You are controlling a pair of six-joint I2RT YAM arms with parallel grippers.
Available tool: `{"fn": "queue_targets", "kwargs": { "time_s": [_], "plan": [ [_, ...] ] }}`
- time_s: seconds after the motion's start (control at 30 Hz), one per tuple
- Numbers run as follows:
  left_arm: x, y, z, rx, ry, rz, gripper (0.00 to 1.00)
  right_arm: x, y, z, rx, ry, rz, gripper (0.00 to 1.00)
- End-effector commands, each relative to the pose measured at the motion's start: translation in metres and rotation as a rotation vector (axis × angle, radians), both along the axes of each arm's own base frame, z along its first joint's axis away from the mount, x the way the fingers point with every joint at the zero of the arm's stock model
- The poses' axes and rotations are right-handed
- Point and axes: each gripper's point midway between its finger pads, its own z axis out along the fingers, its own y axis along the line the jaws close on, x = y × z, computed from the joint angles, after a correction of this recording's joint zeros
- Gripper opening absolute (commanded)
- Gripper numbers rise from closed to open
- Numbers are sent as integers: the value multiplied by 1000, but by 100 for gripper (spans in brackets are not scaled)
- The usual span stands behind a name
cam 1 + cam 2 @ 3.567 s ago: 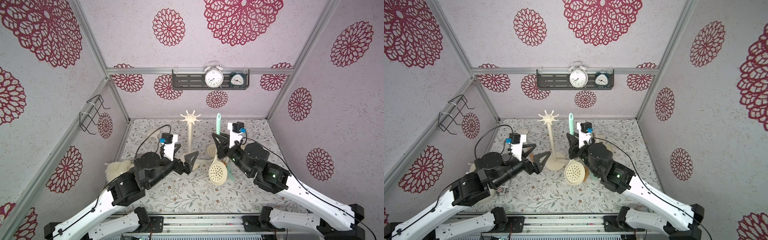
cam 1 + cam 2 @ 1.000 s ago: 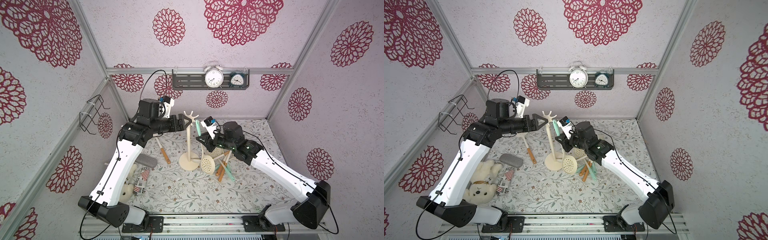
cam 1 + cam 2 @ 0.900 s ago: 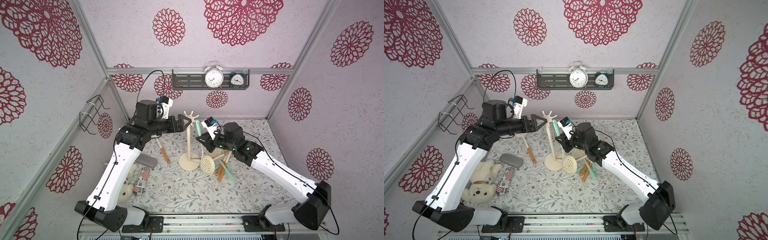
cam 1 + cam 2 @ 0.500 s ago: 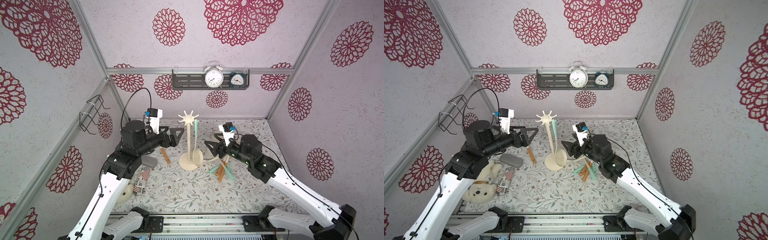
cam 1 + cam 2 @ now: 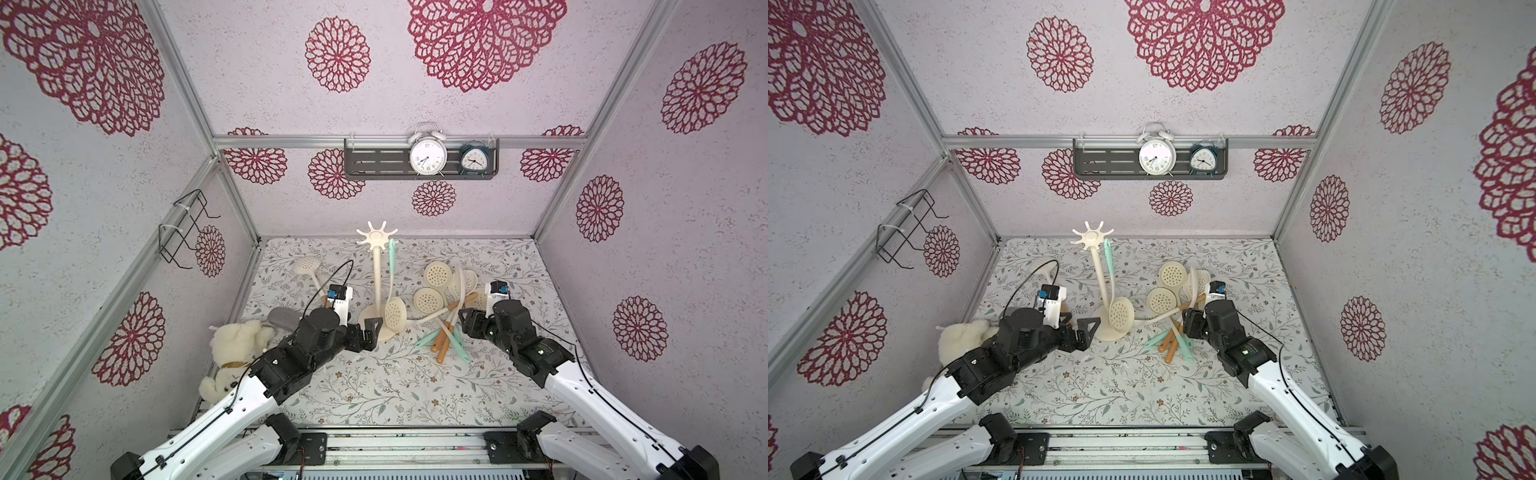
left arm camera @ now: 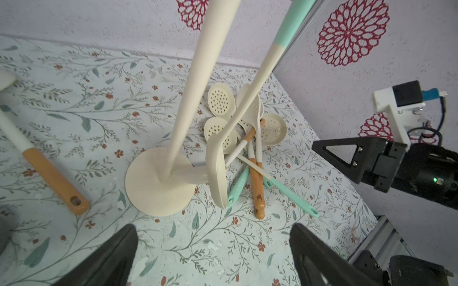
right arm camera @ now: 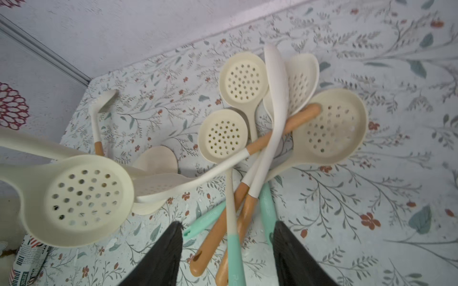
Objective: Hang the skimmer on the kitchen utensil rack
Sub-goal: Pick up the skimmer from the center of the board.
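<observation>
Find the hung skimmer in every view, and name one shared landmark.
Top view: skimmer just right of the kitchen utensil rack pole.
Top view: same spot.
Left wrist: edge-on between rack base and loose pile.
Right wrist: big holed bowl, nearest camera.
Landmark: the rack.

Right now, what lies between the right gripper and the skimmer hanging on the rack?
A pile of loose skimmers, handles crossed, lies between the right gripper and the hanging skimmer; both top views show it.

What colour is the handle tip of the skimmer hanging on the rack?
Mint green handle tip, clearest in the left wrist view.
</observation>
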Motion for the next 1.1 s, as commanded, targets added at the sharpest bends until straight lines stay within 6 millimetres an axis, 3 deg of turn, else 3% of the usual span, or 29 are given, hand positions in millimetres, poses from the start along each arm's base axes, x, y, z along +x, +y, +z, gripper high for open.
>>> {"fn": "queue_targets", "kwargs": {
  "time_s": [0.0, 0.1, 0.27, 0.5, 0.67, 0.87, 1.0, 1.07],
  "plan": [
    [2, -17, 5, -99, -35, 22, 99, -13, 15, -24, 114, 149, 79, 60],
    [-6, -34, -8, -112, -24, -14, 99, -22, 20, -45, 126, 234, 119, 63],
    [-18, -48, -27, -145, -3, -37, 99, -33, 34, -55, 198, 283, 196, 67],
    [-19, -53, -33, -131, 7, -40, 99, -39, 34, -81, 182, 371, 200, 60],
    [-19, -52, -34, -110, 8, -40, 99, -42, 38, -81, 197, 385, 216, 46],
    [-18, -51, -30, -93, 0, -37, 99, -43, 31, -72, 182, 360, 190, 19],
    [-16, -49, -22, -71, -13, -31, 99, -37, 18, -51, 154, 288, 129, 1],
    [-16, -48, -15, -63, -24, -30, 99, -33, 12, -34, 142, 237, 101, 0]
  ]
}}
